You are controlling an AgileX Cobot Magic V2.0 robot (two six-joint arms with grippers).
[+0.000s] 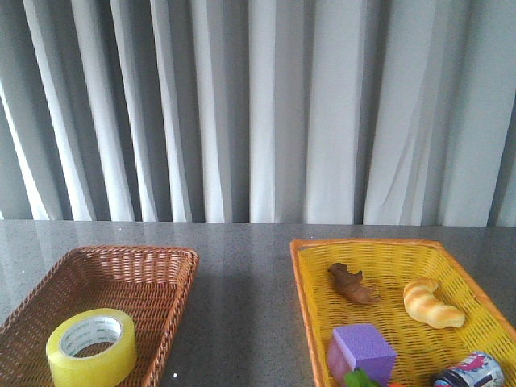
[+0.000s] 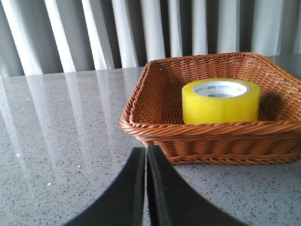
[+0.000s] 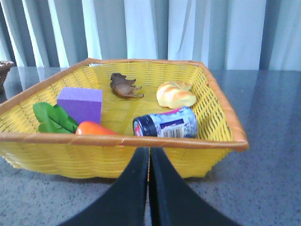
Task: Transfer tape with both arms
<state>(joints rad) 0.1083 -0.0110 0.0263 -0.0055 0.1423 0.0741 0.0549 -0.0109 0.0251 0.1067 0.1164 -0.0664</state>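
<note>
Tape (image 1: 91, 347): flat in brown basket (image 1: 153, 266), near its front edge.
Left gripper (image 2: 146, 155): pressed together, empty, outside the rim.
Right gripper (image 3: 149, 157): likewise, before yellow basket (image 3: 221, 127).
Clear only in wrist view: carrot (image 3: 94, 128).

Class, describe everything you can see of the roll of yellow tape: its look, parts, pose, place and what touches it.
The tape is a wide roll of translucent yellow packing tape wound on a white inner core printed with small green lettering. It looks full and unused, with no loose end showing. It lies flat, hole facing up, on the floor of the brown wicker basket, towards the basket's near end. Only the basket touches it. The left gripper is outside the basket, short of its rim, with its fingers together.
</note>
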